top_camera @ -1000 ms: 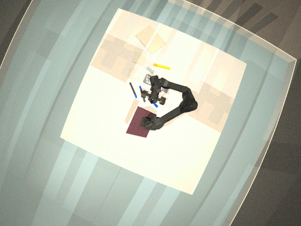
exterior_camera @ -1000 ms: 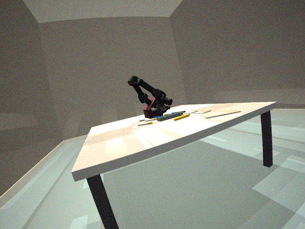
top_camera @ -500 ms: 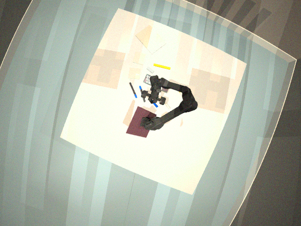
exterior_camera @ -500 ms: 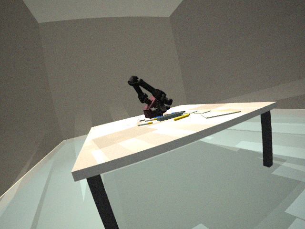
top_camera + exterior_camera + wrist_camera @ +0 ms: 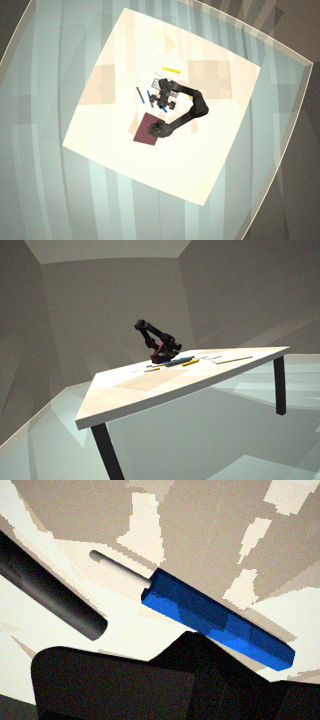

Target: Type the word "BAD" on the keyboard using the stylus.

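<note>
The stylus, with a blue six-sided body and a thin grey tip (image 5: pixel 200 612) (image 5: pixel 164 110), lies on the desk just beyond the gripper's fingertips. The black gripper (image 5: pixel 192 639) (image 5: pixel 161 105) points down low over the desk and is shut, with nothing seen between the fingers. Its black parts overlap the lower edge of the blue body in the wrist view. The small grey keyboard (image 5: pixel 155 84) (image 5: pixel 178 362) lies beyond the gripper, partly hidden under the arm in the top view. Its key letters cannot be read.
A black marker with a blue end (image 5: pixel 140 95) lies left of the gripper; a second dark marker (image 5: pixel 151 104) (image 5: pixel 55 590) lies closer. A yellow stick (image 5: pixel 171 70) (image 5: pixel 190 362) and a small pale block (image 5: pixel 158 73) lie past the keyboard. A dark red block (image 5: pixel 144 129) stands under the arm's base.
</note>
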